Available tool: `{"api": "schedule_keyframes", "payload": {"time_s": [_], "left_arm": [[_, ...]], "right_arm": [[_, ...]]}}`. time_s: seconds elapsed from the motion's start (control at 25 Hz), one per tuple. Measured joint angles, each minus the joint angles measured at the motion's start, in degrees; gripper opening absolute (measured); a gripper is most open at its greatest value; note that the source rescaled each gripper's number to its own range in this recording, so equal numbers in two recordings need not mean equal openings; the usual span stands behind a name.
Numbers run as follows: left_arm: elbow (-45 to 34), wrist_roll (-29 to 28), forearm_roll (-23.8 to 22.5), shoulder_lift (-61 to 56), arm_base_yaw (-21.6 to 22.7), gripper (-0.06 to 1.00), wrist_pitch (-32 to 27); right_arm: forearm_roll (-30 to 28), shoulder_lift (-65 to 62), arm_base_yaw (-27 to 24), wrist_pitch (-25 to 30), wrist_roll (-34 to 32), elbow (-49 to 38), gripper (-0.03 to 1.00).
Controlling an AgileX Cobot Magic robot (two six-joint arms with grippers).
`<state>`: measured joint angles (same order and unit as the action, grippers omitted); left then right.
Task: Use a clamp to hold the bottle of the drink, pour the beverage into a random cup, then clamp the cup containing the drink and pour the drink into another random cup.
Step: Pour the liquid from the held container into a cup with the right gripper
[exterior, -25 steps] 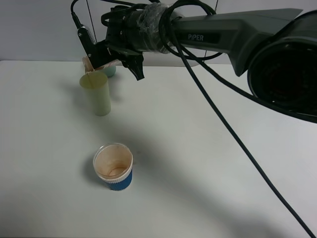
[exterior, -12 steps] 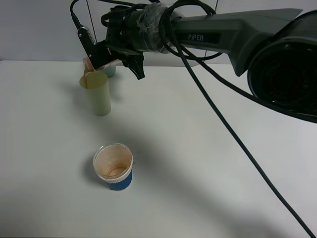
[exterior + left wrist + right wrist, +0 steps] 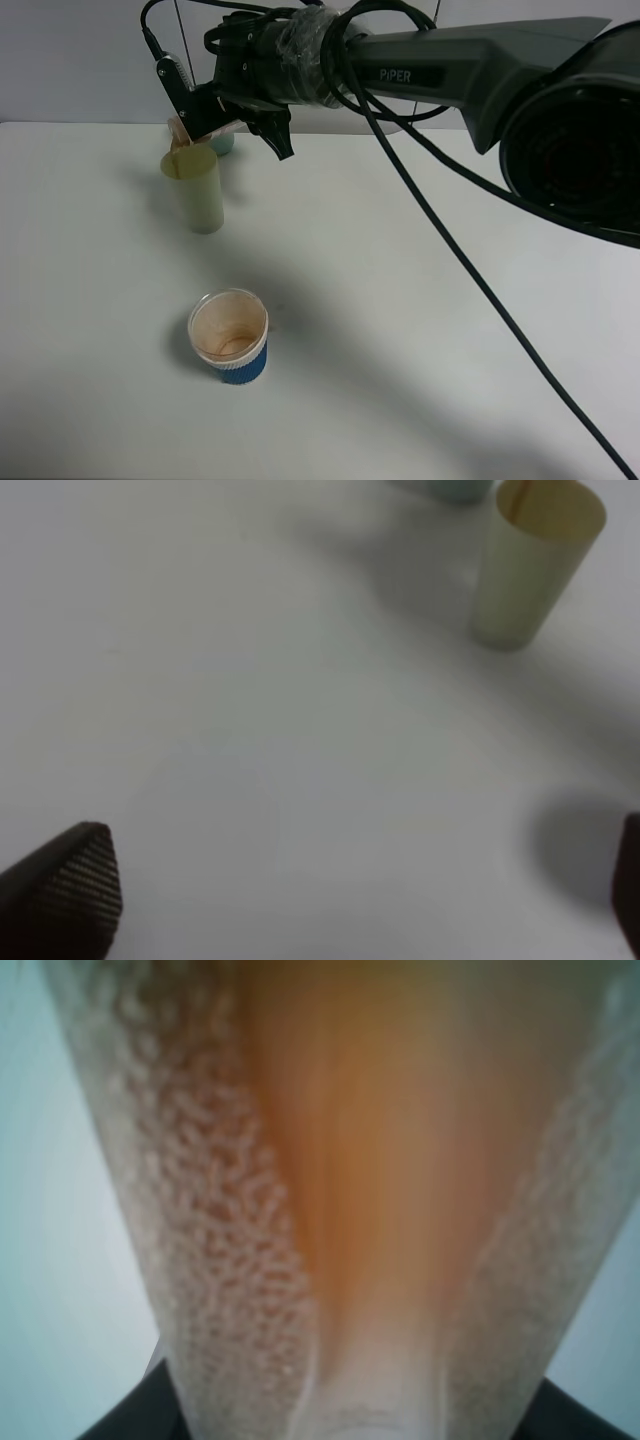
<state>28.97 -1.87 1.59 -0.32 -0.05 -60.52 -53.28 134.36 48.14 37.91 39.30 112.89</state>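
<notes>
you are pouring near the far left corner of the bench (image 3: 420,330). your right fingers (image 3: 278,140) are clamped on the held container (image 3: 181,130), which is tilting with its lip just above the rim of the tall yellow cup (image 3: 203,195). i cannot tell whether it is the bottle or a cup, but the right wrist view is showing orange drink inside it. judging from that, you are wanting a slow wrist roll, with the lip centred over the narrow mouth and not touching it, since that slim cup is likely to tip easily. your left fingers (image 3: 70,890) are standing apart, gripping nothing, over bare bench. the blue paper cup (image 3: 230,340) is sitting nearer the front edge, well apart from the pour.
</notes>
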Motion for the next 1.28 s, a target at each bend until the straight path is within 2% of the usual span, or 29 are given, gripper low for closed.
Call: {"api": "schedule_keyframes", "payload": {"time_s": [0.88,1.28], "left_arm": [[0.0,0.0,0.0,0.0,0.0,0.98,0.0],[0.0,0.0,0.0,0.0,0.0,0.98,0.0]], "right_arm": [[-2.3,0.0,0.29,0.09,0.18,0.19,0.01],[-2.42,0.0,0.93,1.82,1.57,0.19,0.01]]}}
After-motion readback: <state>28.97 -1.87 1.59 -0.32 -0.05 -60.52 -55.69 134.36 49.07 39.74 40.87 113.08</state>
